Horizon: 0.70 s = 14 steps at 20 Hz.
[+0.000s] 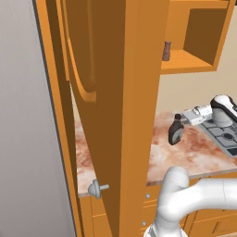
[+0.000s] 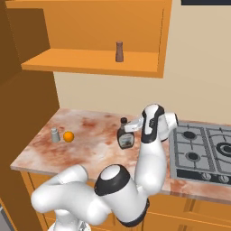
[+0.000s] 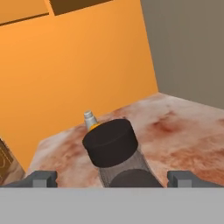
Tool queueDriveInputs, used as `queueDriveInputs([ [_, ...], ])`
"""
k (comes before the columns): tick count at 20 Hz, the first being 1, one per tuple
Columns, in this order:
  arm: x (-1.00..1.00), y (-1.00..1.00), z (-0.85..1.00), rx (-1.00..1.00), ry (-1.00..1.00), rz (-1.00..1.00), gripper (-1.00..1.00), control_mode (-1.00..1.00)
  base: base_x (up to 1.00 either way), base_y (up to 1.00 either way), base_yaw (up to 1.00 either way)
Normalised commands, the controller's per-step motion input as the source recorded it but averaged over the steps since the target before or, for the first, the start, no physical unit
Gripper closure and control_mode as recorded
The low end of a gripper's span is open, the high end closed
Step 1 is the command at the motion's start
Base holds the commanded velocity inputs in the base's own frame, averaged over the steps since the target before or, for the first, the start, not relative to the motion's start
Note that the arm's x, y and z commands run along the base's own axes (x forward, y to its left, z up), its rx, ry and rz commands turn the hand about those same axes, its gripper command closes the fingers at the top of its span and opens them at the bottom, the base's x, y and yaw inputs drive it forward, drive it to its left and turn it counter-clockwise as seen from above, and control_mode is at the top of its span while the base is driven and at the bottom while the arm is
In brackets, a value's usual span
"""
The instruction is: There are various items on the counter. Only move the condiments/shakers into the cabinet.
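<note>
One brown shaker [image 2: 119, 51] already stands upright on the shelf of the orange cabinet [image 2: 90, 61], while the dark brown bottle [image 2: 124, 136] with its dark cap sits on the marbled desk [image 2: 94, 135] just beside the grey gas hob [image 2: 203, 151]. The gripper [image 3: 111, 177] is level with that bottle, its jaws spread wide on either side of the cap and not closed on it. Farther along the desk, toward the tall cabinet door [image 1: 120, 115], a small grey shaker [image 2: 55, 134] and an orange [image 2: 68, 136] sit side by side, well apart from the bottle.
</note>
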Motion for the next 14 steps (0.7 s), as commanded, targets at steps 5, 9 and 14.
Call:
queueDriveInputs([
  [5, 0.02, -0.03, 0.00, 0.00, 0.00, 0.08, -1.00, -1.00, 0.00, 0.00, 0.00],
  [9, 0.43, -0.09, 0.00, 0.00, 0.00, 0.04, -1.00, -1.00, 0.00, 0.00, 0.00],
  [14, 0.43, -0.01, 0.00, 0.00, 0.00, 0.00, -1.00, -1.00, 0.00, 0.00, 0.00],
])
